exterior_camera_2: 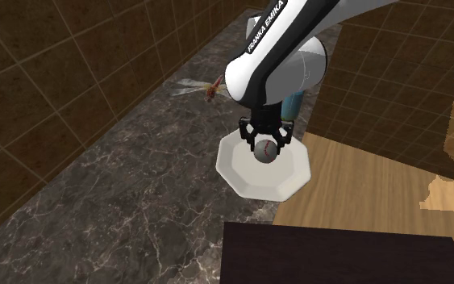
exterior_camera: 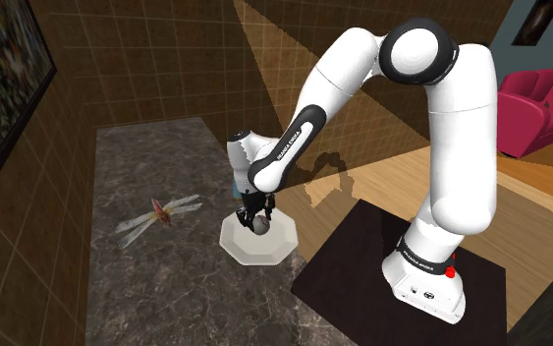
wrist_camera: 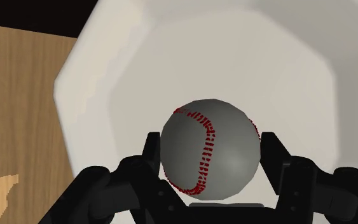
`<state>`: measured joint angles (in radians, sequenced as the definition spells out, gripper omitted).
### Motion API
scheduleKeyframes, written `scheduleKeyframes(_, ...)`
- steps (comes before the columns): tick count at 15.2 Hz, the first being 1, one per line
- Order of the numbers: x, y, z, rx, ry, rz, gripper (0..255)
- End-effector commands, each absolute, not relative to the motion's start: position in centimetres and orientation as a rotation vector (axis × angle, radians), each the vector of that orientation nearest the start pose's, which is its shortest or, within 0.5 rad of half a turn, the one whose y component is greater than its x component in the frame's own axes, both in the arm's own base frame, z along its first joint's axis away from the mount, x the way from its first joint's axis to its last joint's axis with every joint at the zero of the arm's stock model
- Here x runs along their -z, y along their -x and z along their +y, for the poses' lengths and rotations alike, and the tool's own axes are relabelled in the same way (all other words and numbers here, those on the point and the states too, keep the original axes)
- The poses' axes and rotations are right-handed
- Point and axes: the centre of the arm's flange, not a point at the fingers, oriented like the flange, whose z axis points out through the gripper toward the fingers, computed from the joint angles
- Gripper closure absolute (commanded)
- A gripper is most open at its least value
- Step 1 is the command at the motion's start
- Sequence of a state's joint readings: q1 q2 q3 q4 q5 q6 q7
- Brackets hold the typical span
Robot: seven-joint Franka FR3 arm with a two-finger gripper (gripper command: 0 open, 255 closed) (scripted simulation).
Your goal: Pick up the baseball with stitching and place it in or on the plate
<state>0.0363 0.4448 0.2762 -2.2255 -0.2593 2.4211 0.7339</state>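
- The white arm (exterior_camera: 461, 138) rises from the lower right of the shoulder view, bends at the top, and slopes down toward the frame's centre.
- The black gripper (exterior_camera: 256, 218) points downward, its fingers (wrist_camera: 151, 159) clasping the baseball (wrist_camera: 210, 153) from both sides.

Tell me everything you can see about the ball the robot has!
The baseball is round and smooth, drawn grey, with curved seams of little red stitches running across it. The black gripper is clasping it, with one of the fingers pressed against each side. The ball is over the middle of the white eight-sided plate, which sits on a dark marbled counter. I cannot tell whether the ball's underside touches the plate yet.
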Motion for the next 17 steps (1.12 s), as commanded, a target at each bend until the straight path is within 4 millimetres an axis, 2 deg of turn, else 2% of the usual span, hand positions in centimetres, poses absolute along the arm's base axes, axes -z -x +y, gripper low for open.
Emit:
scheduleKeyframes(1,-16.1,-49.3,16.5,-0.289,3.243,0.357,255)
scheduleKeyframes(2,-16.1,-49.3,16.5,-0.289,3.243,0.357,0)
scheduleKeyframes(7,-16.1,-49.3,16.5,-0.289,3.243,0.357,0)
scheduleKeyframes(11,-21.0,-50.3,17.1,-0.289,3.243,0.357,0)
scheduleKeyframes(17,-21.0,-50.3,17.1,-0.289,3.243,0.357,0)
